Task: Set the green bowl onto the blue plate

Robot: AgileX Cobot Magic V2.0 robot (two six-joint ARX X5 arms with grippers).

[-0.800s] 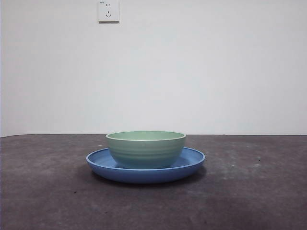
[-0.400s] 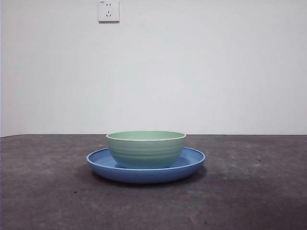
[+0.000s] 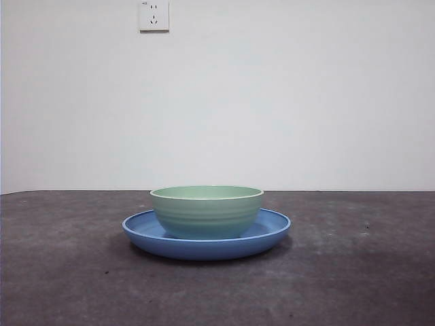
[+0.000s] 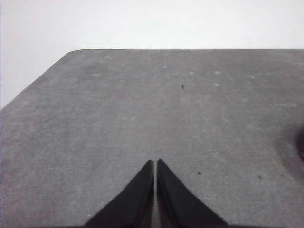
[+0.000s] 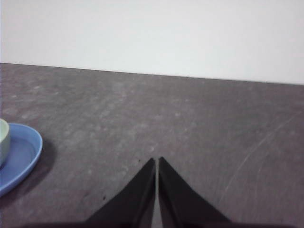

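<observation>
**Bowl sits on the plate, both arms clear**

Start at the left gripper: its jaws are pressed together, tip to tip, nothing between them, and only bare grey worktop spreads out ahead. Over to the right gripper: same picture, jaws together and empty, hanging above the worktop well apart from the crockery.

And there it is in the front view: the green bowl stands upright in the middle of the blue plate, its base down inside the low raised rim, blue showing on the left and the right of it. By the look of things, the job is done.

How would that bowl handle? It looks rigid, light and smooth-walled, probably a little slippery despite the faint ridges. The rim seems the natural place to pinch it, one jaw inside and one outside; the plate offers only its shallow edge.

Now the views. The front view gives the whole stack and a wall socket high up, but not a trace of either arm. The right wrist view catches just a slice of the plate's rim and a sliver of the bowl. The left wrist view shows neither dish.
</observation>
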